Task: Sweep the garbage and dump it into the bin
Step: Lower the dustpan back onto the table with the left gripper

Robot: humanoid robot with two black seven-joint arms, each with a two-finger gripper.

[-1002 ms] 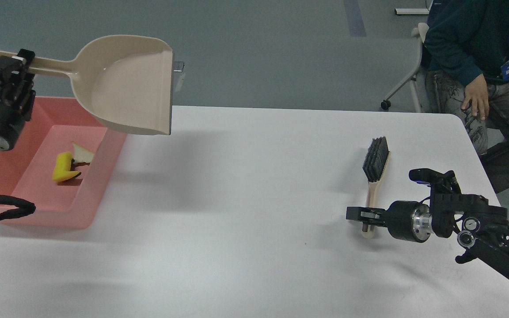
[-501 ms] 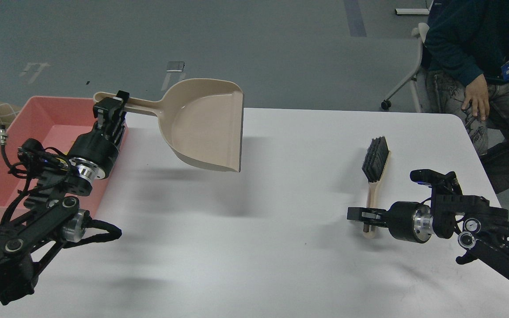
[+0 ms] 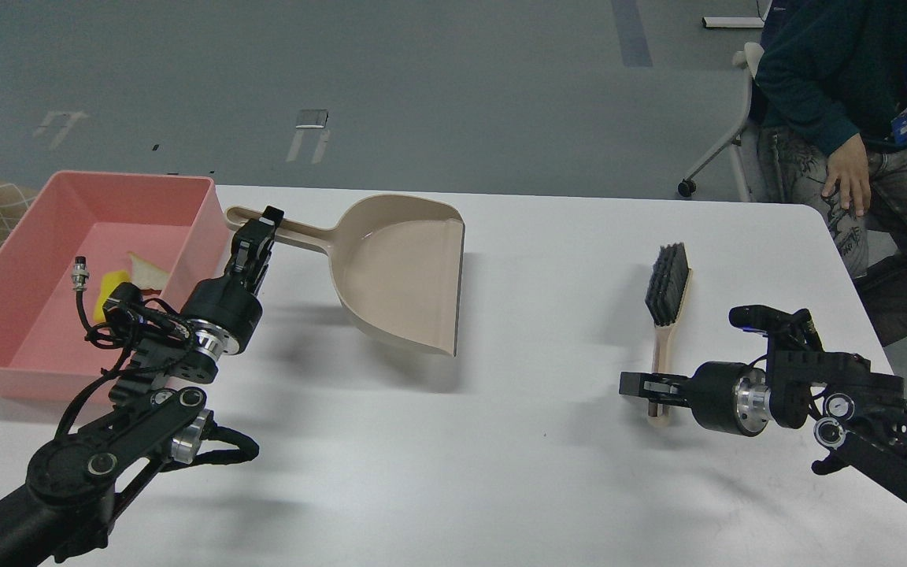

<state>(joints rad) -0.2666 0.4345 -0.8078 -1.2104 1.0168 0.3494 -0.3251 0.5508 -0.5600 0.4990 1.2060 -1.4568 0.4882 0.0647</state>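
The pink bin (image 3: 203,213) stands at the table's left edge. In it lie the garbage: a yellow sponge piece (image 3: 112,282), partly hidden by my left arm, and a whitish strip (image 3: 148,272). My left gripper (image 3: 261,230) is shut on the long handle of the beige dustpan (image 3: 402,276). The dustpan is empty and sits low over the table just right of the bin, mouth to the right. My right gripper (image 3: 646,387) is shut on the handle end of the beige brush (image 3: 670,287), which lies on the table with its black bristles at the far end.
A seated person (image 3: 839,87) is behind the table's far right corner, one hand near the edge. A chair (image 3: 737,118) stands beside them. The white table (image 3: 501,472) is bare between dustpan and brush and along the front.
My left arm has carried the dustpan from above the bin to the right and down, low over the table. The garbage shows in the bin again. The right arm and brush have barely moved.
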